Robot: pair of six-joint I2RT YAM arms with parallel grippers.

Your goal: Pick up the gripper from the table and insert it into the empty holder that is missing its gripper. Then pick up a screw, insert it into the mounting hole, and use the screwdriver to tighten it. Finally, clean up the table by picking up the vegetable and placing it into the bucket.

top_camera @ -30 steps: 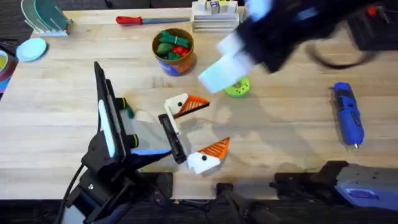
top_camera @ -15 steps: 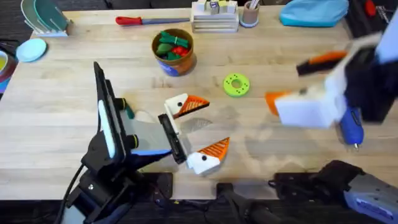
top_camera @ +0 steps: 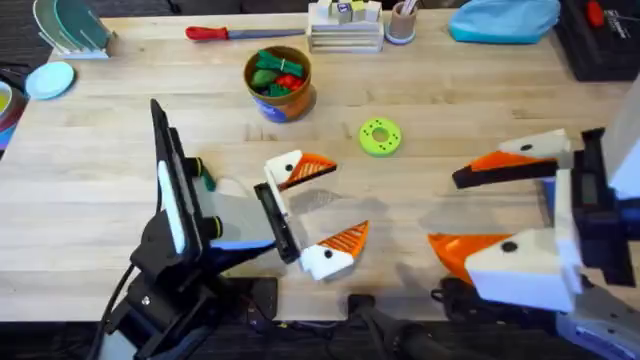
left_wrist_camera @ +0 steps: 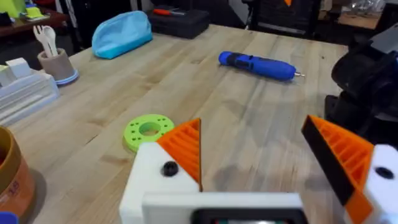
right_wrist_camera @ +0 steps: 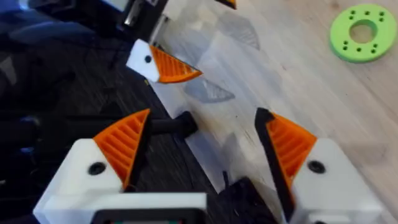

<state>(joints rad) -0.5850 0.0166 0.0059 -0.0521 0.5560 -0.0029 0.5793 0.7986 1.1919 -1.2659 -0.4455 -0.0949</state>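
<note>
A pale wooden table (top_camera: 440, 120) carries the work, with a dark floor showing past its near edge. The green disc (top_camera: 380, 137) near the middle serves as the landmark.

Nearest the camera, on the near right of the disc, the right gripper (top_camera: 490, 210) hangs well above the table with its fingers spread wide and nothing between them; its orange ribbed pads (right_wrist_camera: 127, 146) sit on white bases. To the near left of the disc, the left gripper (top_camera: 325, 205) lies low at the table, its two orange-tipped white fingers also apart and empty, on the black arm with the light-blue panel (top_camera: 175, 215). In the left wrist view both white finger bases, the holder (left_wrist_camera: 168, 180) among them, carry orange tips; which one was the missing one I cannot tell.

The blue screwdriver (left_wrist_camera: 258, 65) lies flat on the table, beyond the disc in the left wrist view, its metal bit pointing away from the disc.

Beyond the disc and to its left stands the orange-brown bucket (top_camera: 279, 82), upright, holding green toy vegetables (top_camera: 266, 72) and a red one (top_camera: 290, 81). Farther back from the bucket, along the far edge, lies a red-handled screwdriver (top_camera: 225, 33), and far right of it a blue pouch (top_camera: 503, 20).
</note>
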